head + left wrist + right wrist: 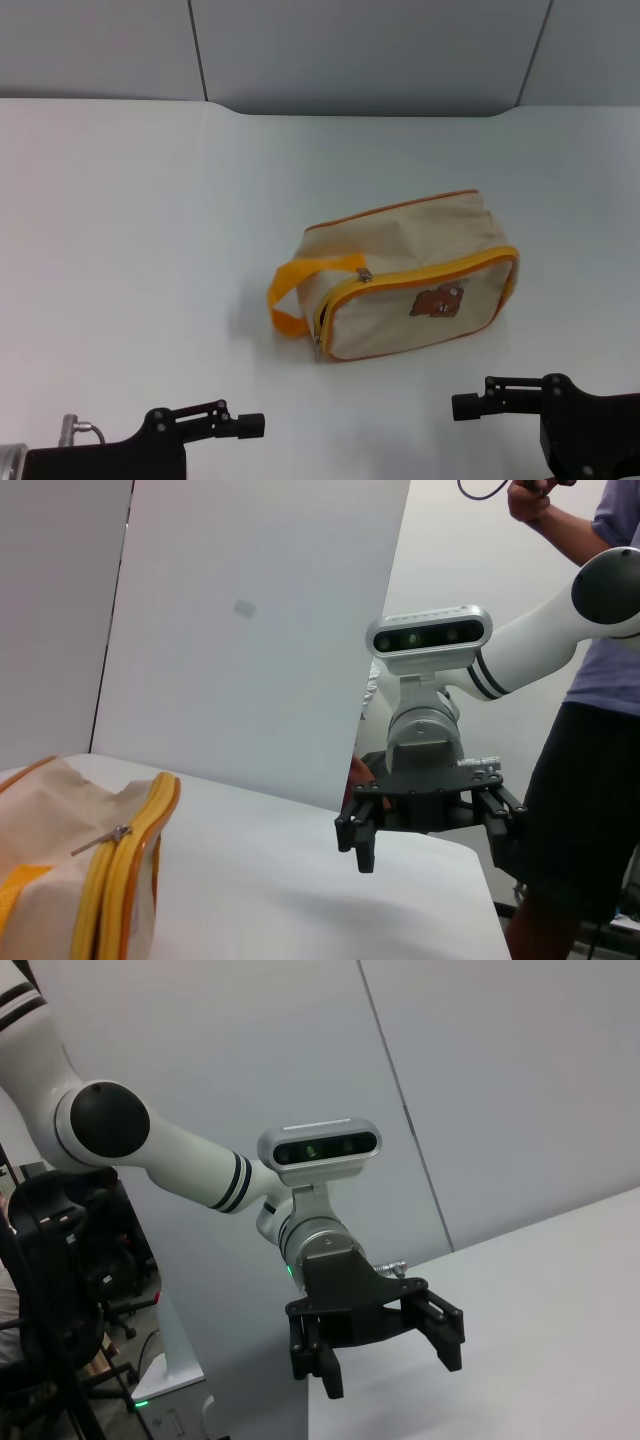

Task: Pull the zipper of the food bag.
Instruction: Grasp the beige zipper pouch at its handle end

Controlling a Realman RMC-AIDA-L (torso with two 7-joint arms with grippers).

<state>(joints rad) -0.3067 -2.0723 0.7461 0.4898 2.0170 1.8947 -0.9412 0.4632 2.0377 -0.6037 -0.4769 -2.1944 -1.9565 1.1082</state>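
The food bag [400, 240], beige with orange-yellow piping and a brown bear picture [438, 301], lies in the middle of the white table [130, 220]. Its orange strap [288, 292] loops off its left end. The zipper [365, 274], a small silvery tab, sits at the left end of the top track; it also shows in the left wrist view [106, 838] on the bag [50, 810]. My left gripper [245, 424] is low at the front left, open and empty. My right gripper [468, 404] is at the front right, open and empty. Both are well short of the bag.
The right gripper [430, 848] shows open in the left wrist view, the left gripper [385, 1365] open in the right wrist view. A person [590, 740] stands beyond the table's right edge. Grey wall panels [360, 50] close the back. A dark chair [50, 1260] stands off the left side.
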